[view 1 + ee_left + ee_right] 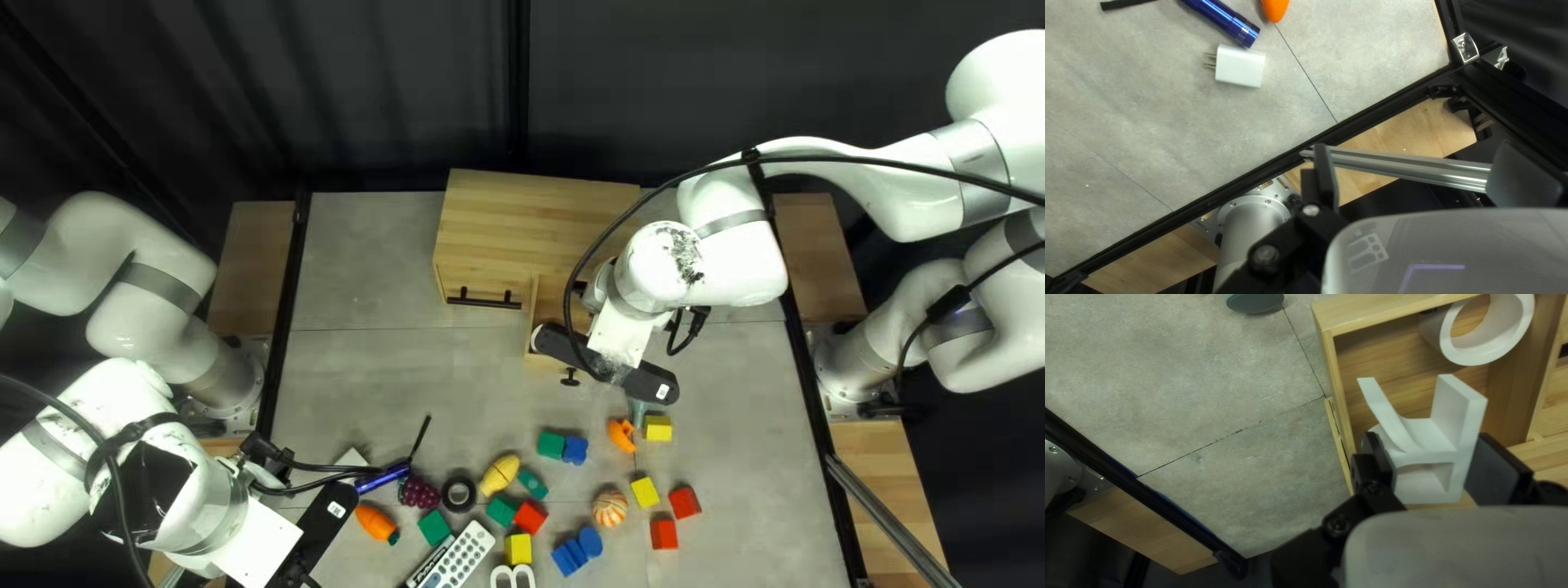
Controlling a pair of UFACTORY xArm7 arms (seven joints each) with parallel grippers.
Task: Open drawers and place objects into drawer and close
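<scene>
Now, right pincer (pixel 650 383) grips white piece (pixel 1423 441) over open drawer (pixel 1383 314)

The right pincer (pixel 1429 441) is part-way closed, both fingers touching the white piece from two sides. Ahead of them, a white ring (pixel 1511 335) lies inside the wooden drawer; a green rounded thing (pixel 1255 300) sits on the table (pixel 1208 365), outside it. Beside that pincer stands the cabinet (pixel 533 218), with a black handle (pixel 484 299) on its front.

The left pincer (pixel 327 512) stands wide open, nothing between its fingers. Ahead of it lie a white plug adapter (pixel 1241 66), then a blue flashlight (pixel 1222 20) and the tip of an orange carrot (pixel 1275 8)
</scene>
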